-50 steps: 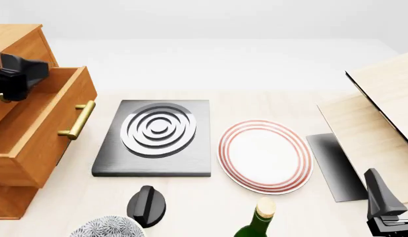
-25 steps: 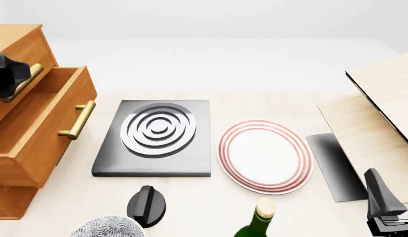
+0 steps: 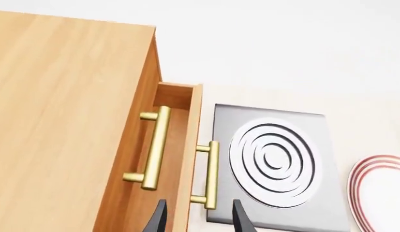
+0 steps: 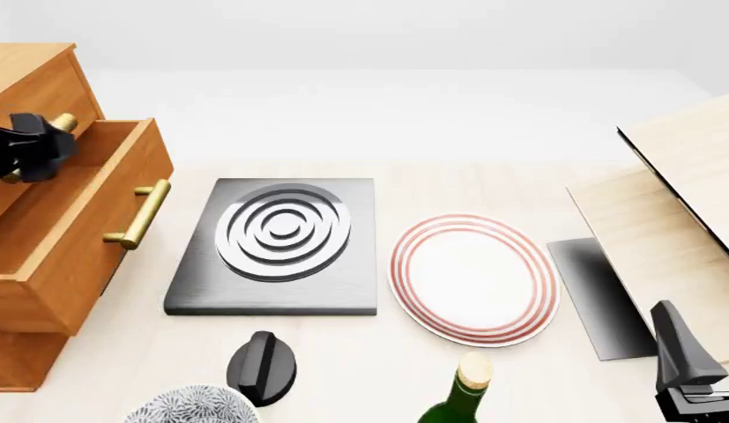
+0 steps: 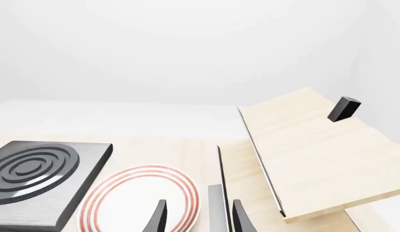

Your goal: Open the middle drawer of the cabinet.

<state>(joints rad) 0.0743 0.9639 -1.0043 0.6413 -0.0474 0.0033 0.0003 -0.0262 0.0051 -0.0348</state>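
While pulled out, the middle drawer [image 4: 76, 238] overhangs the cabinet [image 4: 29, 84].

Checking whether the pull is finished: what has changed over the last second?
Only the left gripper moved: it slid left off the middle drawer, then edged back, and hangs open above it, holding nothing. The drawer stays pulled out of the cabinet. The right gripper, plate and hob kept their places.
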